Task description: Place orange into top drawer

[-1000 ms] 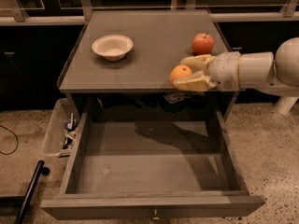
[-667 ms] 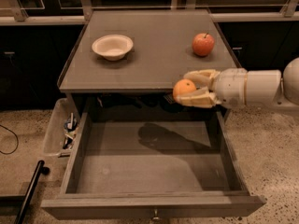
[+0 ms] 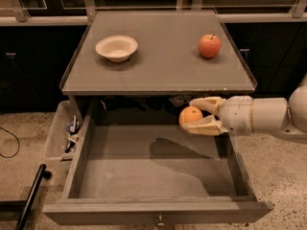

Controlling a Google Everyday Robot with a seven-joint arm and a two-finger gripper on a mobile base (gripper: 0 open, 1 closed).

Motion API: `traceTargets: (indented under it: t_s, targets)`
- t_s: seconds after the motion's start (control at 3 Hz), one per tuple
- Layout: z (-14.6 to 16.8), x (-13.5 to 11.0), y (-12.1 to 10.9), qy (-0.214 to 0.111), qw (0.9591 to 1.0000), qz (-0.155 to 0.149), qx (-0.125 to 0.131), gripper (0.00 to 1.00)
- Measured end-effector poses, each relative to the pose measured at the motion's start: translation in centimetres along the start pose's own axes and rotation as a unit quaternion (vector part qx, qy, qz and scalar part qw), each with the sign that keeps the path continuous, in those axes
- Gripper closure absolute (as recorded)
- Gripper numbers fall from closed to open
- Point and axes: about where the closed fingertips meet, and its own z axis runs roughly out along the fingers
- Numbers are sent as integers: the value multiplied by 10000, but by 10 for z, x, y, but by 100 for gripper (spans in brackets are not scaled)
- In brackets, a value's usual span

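The orange (image 3: 190,115) is held between the cream fingers of my gripper (image 3: 195,115), which reaches in from the right. It hangs above the back right part of the open top drawer (image 3: 144,169), just below the table's front edge. The drawer is pulled out wide, and its flat grey floor carries the arm's shadow. A small knob (image 3: 159,221) shows on the drawer front.
A red apple (image 3: 210,45) and a white bowl (image 3: 116,47) sit on the grey table top (image 3: 158,56). A clear plastic bin (image 3: 62,135) of clutter stands on the floor to the drawer's left. A black pole (image 3: 31,195) lies at the lower left.
My gripper has carried the orange down from the table's front edge and toward the drawer, so it now hangs lower, over the drawer's back right part.
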Motion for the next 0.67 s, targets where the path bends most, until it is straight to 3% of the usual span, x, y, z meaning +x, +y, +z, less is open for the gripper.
traceTargets:
  t_s: [0.67]
  targets:
    - [9, 9, 5, 74, 9999, 73, -49, 100]
